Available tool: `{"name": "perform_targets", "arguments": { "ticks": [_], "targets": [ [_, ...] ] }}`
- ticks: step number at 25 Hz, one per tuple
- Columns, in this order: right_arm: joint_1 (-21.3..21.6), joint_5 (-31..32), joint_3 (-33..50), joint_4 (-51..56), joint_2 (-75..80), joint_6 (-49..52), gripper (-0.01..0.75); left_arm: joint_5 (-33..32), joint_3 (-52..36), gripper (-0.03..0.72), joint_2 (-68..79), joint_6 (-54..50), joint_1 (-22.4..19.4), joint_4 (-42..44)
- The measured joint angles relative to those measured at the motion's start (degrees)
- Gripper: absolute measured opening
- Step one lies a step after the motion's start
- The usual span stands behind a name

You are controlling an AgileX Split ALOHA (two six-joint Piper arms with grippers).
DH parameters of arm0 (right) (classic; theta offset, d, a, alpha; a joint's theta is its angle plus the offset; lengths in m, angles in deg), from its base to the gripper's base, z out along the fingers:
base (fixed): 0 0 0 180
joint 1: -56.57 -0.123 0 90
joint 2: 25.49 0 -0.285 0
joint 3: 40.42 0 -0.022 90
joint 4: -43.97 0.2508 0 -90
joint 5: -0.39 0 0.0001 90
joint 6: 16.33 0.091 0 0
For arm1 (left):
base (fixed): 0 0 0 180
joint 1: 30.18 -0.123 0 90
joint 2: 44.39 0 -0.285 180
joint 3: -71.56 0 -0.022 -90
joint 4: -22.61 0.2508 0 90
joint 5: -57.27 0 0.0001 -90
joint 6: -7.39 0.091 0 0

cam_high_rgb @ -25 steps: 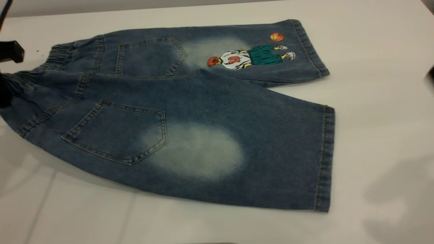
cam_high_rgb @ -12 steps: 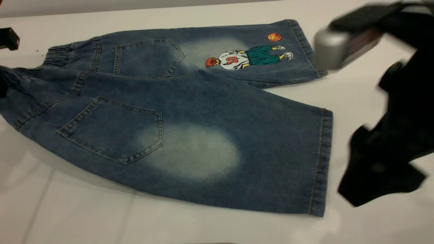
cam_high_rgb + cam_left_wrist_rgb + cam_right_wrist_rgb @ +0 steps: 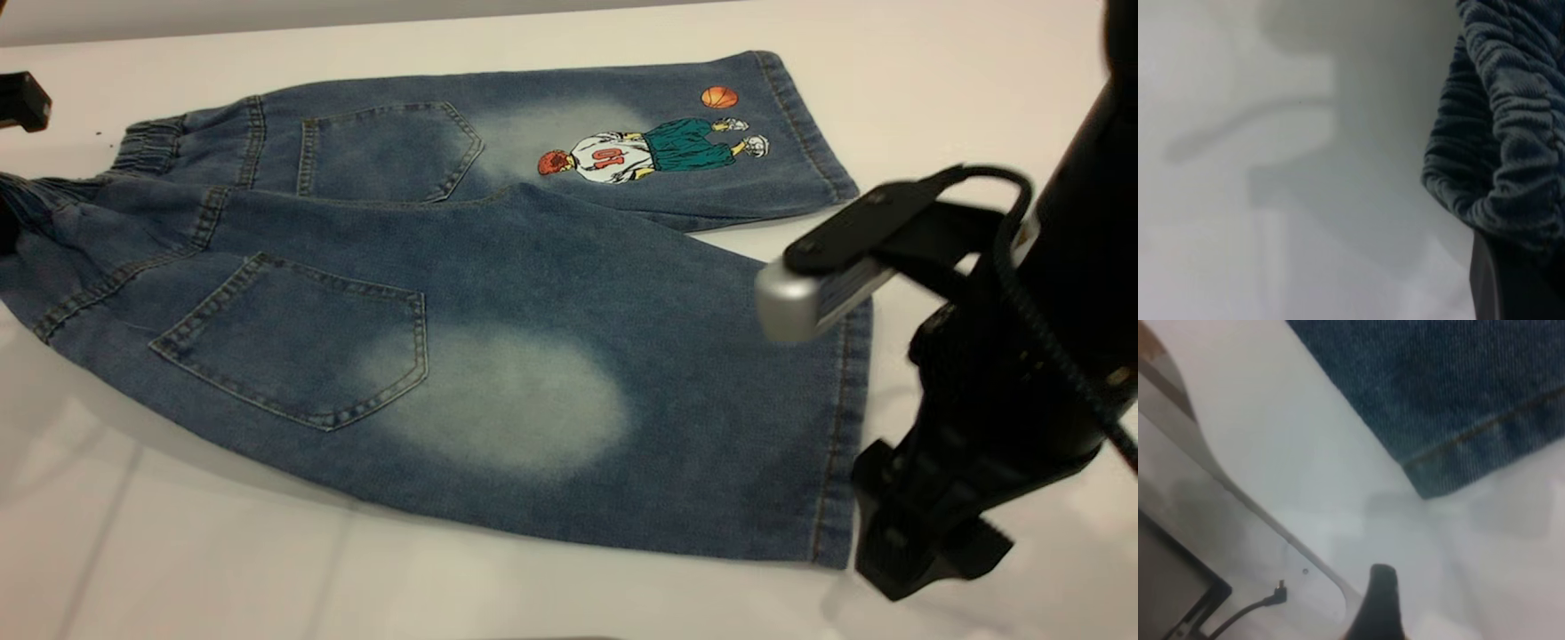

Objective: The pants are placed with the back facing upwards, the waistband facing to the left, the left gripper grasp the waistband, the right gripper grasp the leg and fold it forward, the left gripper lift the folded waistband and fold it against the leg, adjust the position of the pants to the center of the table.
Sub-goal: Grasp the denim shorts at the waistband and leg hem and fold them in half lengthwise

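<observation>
Pants [image 3: 498, 302] lie flat on the white table [image 3: 960, 98], back side up, both patch pockets showing. Waistband [image 3: 147, 147] points to the left side, leg hems to the right, so each arm has its own end to work. They sit toward the left and far part of the table, not centred.

Left hand [image 3: 7, 233] is at the near end of the waistband, only a dark sliver visible at the frame edge. In the left wrist view the gathered elastic [image 3: 1501, 133] bunches up right against a dark finger [image 3: 1498, 287], so it looks clamped on the waistband, with the denim there raised a little off the table. I judge that a hold meant to anchor that end during the fold.

Right hand [image 3: 925, 556] hovers just past the hem corner of the leg [image 3: 711, 427], the plain one with the pale oval patch. Its wrist view shows the hem corner [image 3: 1458, 463] on the table and one dark fingertip [image 3: 1379, 600] apart from the cloth. Nothing gripped; whether its fingers are spread or closed I cannot tell.

The printed leg [image 3: 658, 147] lies farther back, untouched. No fold made yet. Likely next: right hand drops onto the hem.
</observation>
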Motion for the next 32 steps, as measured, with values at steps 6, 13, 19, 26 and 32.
{"name": "perform_targets", "arguments": {
  "ticks": [6, 13, 19, 26, 32],
  "targets": [
    [-4.79, -5.31, -0.07, 0.12, 2.04, -0.17, 0.573, 0.00, 0.00, 0.049, 0.00, 0.00, 0.00, 0.00],
    [-5.10, -9.75, -0.09, 0.17, 4.47, -0.17, 0.573, 0.00, 0.00, 0.049, 0.00, 0.00, 0.00, 0.00],
    [-5.10, -11.36, -0.09, 0.23, 6.50, -0.17, 0.571, -0.07, 0.16, 0.049, 0.00, 0.06, 0.00, 0.00],
    [-5.10, -13.46, -0.09, 1.23, 7.61, -0.17, 0.453, -0.14, 0.16, 0.049, 0.00, 0.11, 0.00, 0.00],
    [-5.10, -14.14, -0.09, 1.42, 7.85, -0.17, 0.206, -0.14, 0.16, 0.048, 0.00, 0.11, 0.00, 0.00]
  ]
}}
